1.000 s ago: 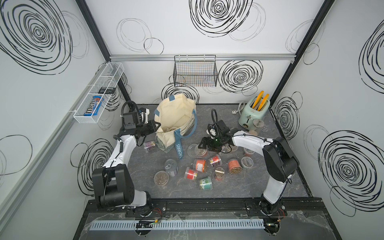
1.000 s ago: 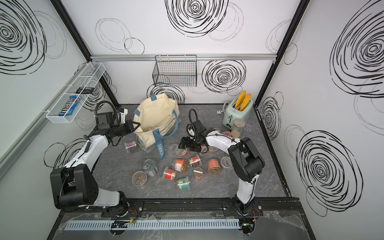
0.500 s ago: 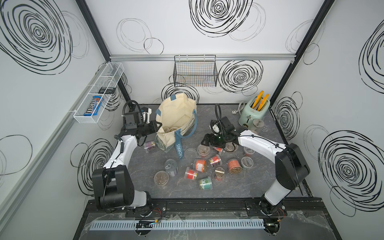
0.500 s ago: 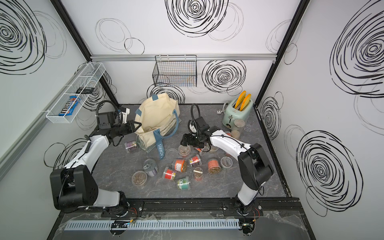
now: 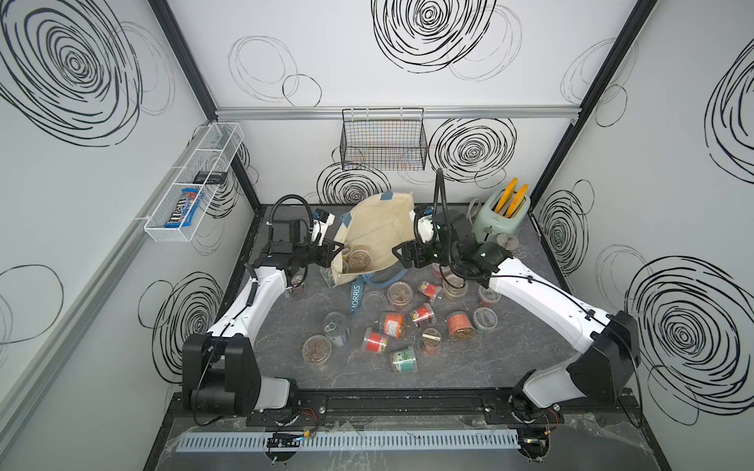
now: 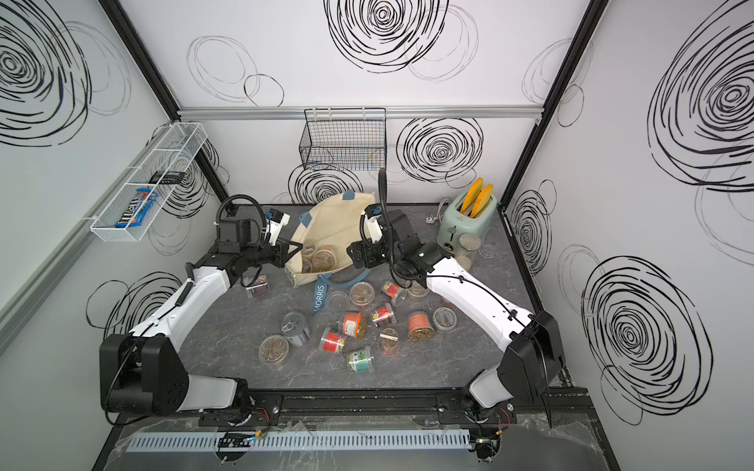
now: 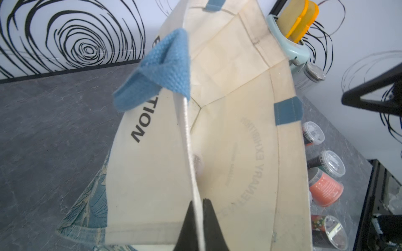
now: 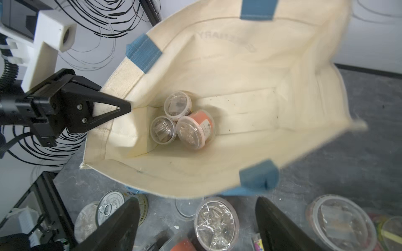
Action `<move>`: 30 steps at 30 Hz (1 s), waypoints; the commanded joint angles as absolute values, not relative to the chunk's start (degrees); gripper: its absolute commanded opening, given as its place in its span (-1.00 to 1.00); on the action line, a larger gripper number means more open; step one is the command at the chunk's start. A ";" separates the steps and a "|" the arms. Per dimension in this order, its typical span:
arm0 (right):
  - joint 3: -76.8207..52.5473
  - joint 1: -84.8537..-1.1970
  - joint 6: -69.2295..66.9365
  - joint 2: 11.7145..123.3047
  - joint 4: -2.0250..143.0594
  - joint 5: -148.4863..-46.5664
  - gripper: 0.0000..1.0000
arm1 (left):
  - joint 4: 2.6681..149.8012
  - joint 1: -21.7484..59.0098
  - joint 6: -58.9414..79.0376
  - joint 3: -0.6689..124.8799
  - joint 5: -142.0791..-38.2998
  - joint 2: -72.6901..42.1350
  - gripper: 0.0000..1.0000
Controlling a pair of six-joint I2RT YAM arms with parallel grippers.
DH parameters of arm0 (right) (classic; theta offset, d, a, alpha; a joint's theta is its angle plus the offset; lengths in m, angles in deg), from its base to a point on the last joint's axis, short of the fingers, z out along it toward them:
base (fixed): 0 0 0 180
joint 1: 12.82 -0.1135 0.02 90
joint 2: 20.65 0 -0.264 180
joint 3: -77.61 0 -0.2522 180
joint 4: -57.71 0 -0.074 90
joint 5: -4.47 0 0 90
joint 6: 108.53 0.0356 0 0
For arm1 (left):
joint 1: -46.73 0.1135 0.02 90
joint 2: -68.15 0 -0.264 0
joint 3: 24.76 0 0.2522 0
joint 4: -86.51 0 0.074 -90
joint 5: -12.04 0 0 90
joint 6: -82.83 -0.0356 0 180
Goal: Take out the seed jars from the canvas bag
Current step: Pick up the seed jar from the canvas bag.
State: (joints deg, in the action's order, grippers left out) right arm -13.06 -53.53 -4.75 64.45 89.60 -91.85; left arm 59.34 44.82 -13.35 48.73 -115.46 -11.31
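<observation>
The left jaws pinch the rim of the canvas bag [image 5: 379, 228], propped open on the counter [image 5: 510, 367] — the right jaws spread wide beside its mouth. Three seed jars [image 8: 191, 128] sit inside; more lie scattered outside.

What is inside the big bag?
Three seed jars huddle together at the bottom of the canvas bag, one with an orange label. Anything beneath them or behind the folded cloth is hidden.

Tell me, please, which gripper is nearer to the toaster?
Right. The right gripper hangs open at the edge of the bag that faces the toaster. The left gripper is shut on the bag's opposite rim, with the bag in between.
</observation>
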 commanded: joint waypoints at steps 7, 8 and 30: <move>-11.48 -55.71 -15.69 71.14 81.75 -87.54 0.78 | 61.63 42.01 -27.42 43.68 -114.23 -5.41 -1.00; -11.76 -55.88 -15.55 72.05 81.26 -88.07 0.78 | 61.28 41.98 -27.82 43.67 -113.94 -5.34 -1.00; 1.62 -61.24 4.53 95.70 90.18 -80.04 0.98 | 64.73 43.13 -18.51 43.91 -117.53 -5.86 -0.99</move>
State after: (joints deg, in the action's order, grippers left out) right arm -1.43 -61.51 3.75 92.36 86.25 -83.29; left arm 60.50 42.63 -20.28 43.09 -114.21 -6.33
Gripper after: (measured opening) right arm 0.990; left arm 0.073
